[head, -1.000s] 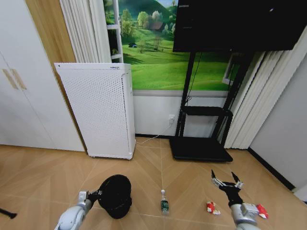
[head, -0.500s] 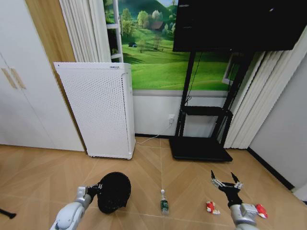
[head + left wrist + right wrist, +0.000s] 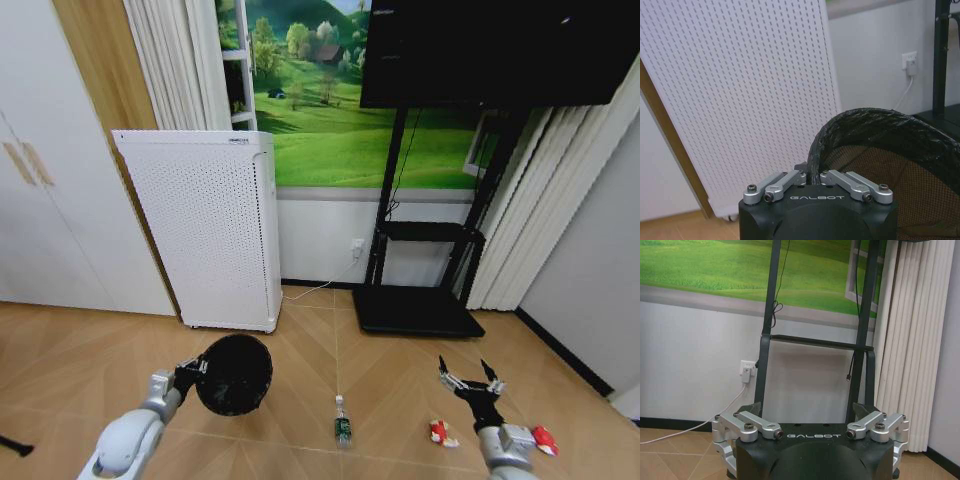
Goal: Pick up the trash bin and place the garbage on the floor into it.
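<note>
Head view: left tool (image 3: 190,376) pinching trash bin (image 3: 235,374) rim; right tool (image 3: 470,378) spread; bin base hidden.

The word "GALBOT" stands in pale capitals on the black housing of the left pincer (image 3: 812,176), just below its finger links. The same "GALBOT" lettering stands on the black housing of the right pincer (image 3: 809,412)

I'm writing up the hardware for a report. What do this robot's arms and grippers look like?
Both arms have smooth silver-grey rounded shells. The left gripper and the right gripper each have a black body marked GALBOT in pale letters, silver metal linkage bars fastened with dark screws, and thin black pointed fingers. No loose cables show on them.
</note>
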